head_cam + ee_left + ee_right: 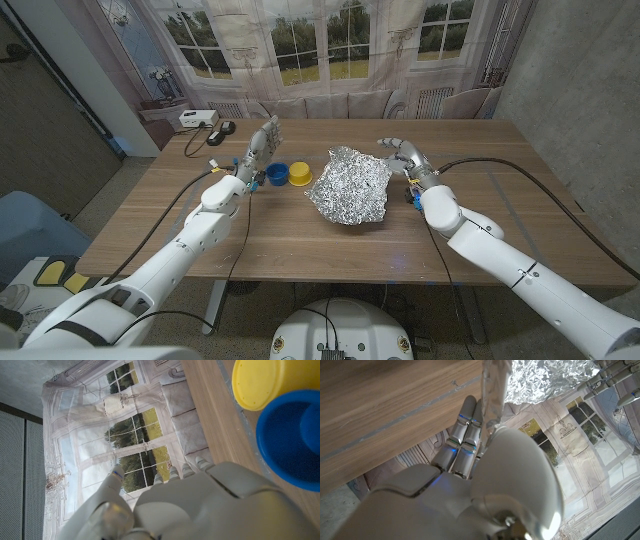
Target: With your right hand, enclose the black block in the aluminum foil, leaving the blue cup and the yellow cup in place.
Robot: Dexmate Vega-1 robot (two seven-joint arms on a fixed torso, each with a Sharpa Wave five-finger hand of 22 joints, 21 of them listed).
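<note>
The crumpled aluminum foil (348,185) lies as a mound at the table's middle; the black block is hidden, nothing of it shows. My right hand (405,158) is at the foil's far right edge. In the right wrist view a fold of the foil (493,395) runs between the thumb and the straight fingers (465,425), which pinch it. The blue cup (276,173) and the yellow cup (299,174) stand side by side just left of the foil, both also in the left wrist view: blue cup (287,440), yellow cup (262,380). My left hand (262,145) stands upright left of the blue cup, holding nothing.
A white box (197,118) and a small black object (222,127) sit at the table's far left corner, with a cable running from there. Bare wooden table (300,245) stretches in front of the foil and right of my right arm.
</note>
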